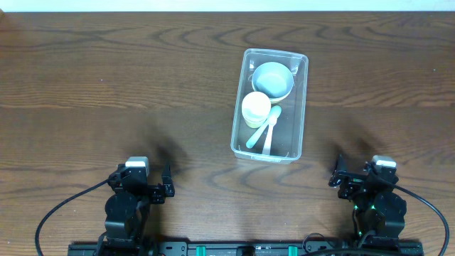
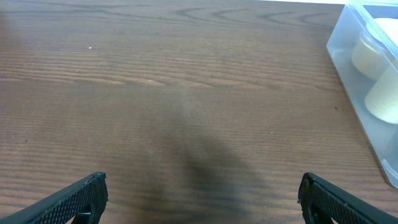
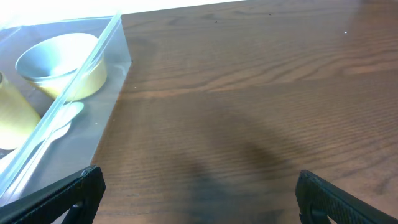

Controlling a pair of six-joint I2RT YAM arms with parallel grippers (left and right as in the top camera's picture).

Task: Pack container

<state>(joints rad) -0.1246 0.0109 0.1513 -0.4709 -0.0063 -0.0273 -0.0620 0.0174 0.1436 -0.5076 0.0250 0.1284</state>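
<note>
Overhead first: the container (image 1: 303, 107), a clear plastic tub with rounded corners, sits on the dark wood-grain table (image 1: 106, 85), right of centre and well ahead of both arms. Inside it are a pale blue round bowl (image 1: 272, 80) at the far end, a cream cup (image 1: 256, 109) beside it, and light spoons (image 1: 264, 130) lying overlapped, hard to count. The left gripper (image 1: 142, 182) and right gripper (image 1: 364, 182) are low in the frame, dark and foreshortened, so I cannot tell their opening from here.

Left wrist view: the gripper (image 2: 202, 199) is spread wide with only textured black fingertips (image 2: 81, 199) showing and bare wood between them. The tub (image 2: 339, 53) is cut off at the right edge, its contents just pale blurs through the wall.

Right wrist view: the gripper (image 3: 199, 199) is also spread wide, holding nothing. The tub (image 3: 115, 50) is cropped at the left, with its glossy rim catching light. The bowl (image 3: 62, 62) is visible, a spoon (image 3: 62, 118) shows faintly, and the cup (image 3: 12, 106) is mostly out of frame.
</note>
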